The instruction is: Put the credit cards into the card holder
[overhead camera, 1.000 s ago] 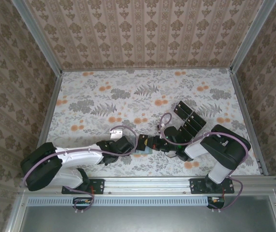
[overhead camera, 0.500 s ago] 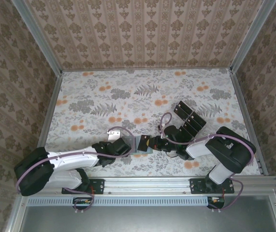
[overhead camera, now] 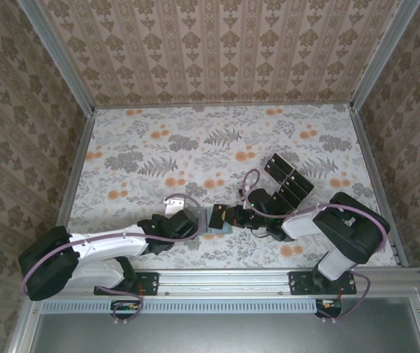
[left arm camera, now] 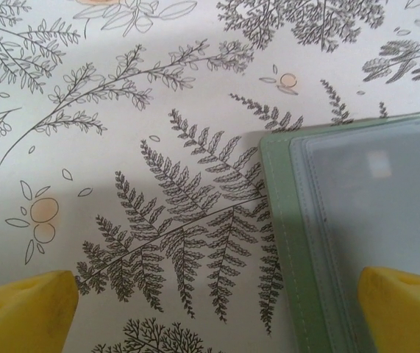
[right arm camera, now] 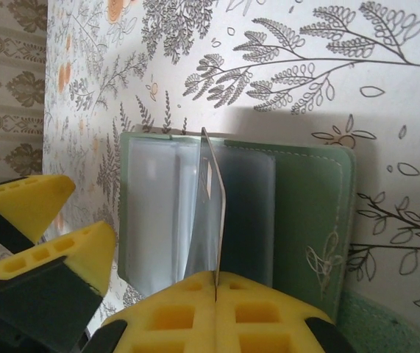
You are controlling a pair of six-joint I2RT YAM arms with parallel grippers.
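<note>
Card insertion: right pincer (right arm camera: pixel 215 279) clamps a dark credit card upright over the card holder (right arm camera: pixel 309 213). Left pincer (left arm camera: pixel 213 309), wide and empty beside the card holder, should stay there while the right pincer puts its card in.

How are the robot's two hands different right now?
The left gripper has its jaws wide open, while the right gripper is shut. The left gripper holds nothing. The right gripper pinches a dark credit card that stands upright over the open card holder. From above, the left gripper sits at the card holder's left side and the right gripper at its right. Both are yellow-tipped and close to the card holder.
</note>
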